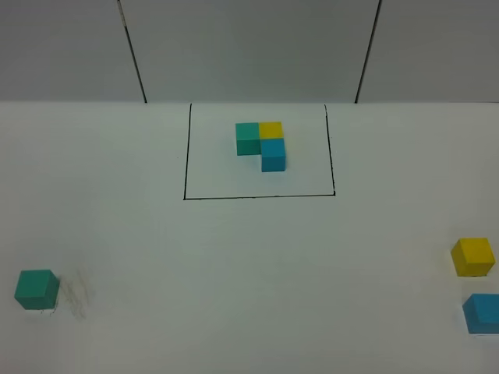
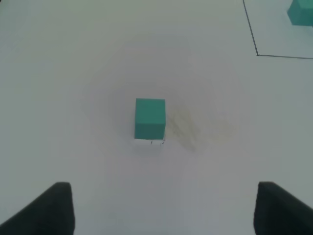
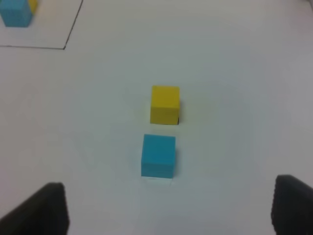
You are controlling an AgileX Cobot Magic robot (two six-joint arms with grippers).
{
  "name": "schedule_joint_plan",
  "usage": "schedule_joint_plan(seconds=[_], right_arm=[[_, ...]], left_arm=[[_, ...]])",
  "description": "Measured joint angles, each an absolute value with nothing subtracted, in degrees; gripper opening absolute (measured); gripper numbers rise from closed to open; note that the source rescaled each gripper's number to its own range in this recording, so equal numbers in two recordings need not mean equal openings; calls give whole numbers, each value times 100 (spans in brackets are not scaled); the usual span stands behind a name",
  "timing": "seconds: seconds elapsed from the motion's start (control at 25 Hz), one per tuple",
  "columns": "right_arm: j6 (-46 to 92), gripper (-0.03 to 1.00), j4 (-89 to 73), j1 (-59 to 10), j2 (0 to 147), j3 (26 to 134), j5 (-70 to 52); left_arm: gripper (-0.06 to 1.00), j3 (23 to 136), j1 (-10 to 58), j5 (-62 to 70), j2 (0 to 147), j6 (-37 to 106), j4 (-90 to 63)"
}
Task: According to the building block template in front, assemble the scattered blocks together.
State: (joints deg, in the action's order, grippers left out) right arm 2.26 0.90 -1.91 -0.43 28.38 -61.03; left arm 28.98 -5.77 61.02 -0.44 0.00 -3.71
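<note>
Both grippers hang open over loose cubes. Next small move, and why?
I'd likely lower the left gripper around the teal cube: it stands alone, centred ahead of the open jaws; the right gripper faces the yellow cube and blue cube close together.

Looks like a robotics lab or test cell, folks. A plain white bench (image 1: 249, 257) fills the high view, backed by a pale grey panelled wall (image 1: 249, 47) with thin dark seams (image 1: 132, 51). A thin black rectangle (image 1: 185, 156) is drawn straight onto the bench, framing the building block template (image 1: 262, 145). Plain test pieces sit on the white: a teal cube (image 1: 36, 289), a yellow cube (image 1: 472, 257) and a blue cube (image 1: 483, 313). Faint grey scuff marks (image 1: 76, 300) smudge the surface beside the teal cube.
</note>
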Motion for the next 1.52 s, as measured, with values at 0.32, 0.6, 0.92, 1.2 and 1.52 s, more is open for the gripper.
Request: schedule_joint_plan(seconds=[0.32,0.6,0.92,1.2,1.52], right_arm=[[226,71,90,-191,-43,2838,-6103],[226,71,90,-191,-43,2838,-6103],[226,71,90,-191,-43,2838,-6103],[226,71,90,-191,-43,2838,-6103],[226,71,90,-191,-43,2838,-6103]], left_arm=[[62,2898,-577,6102,-44,0,-371],[62,2898,-577,6102,-44,0,-371],[62,2898,-577,6102,-44,0,-371],[62,3018,-577,5933,819,-814,-530],[62,3932,-577,5308,3962,-658,-524]])
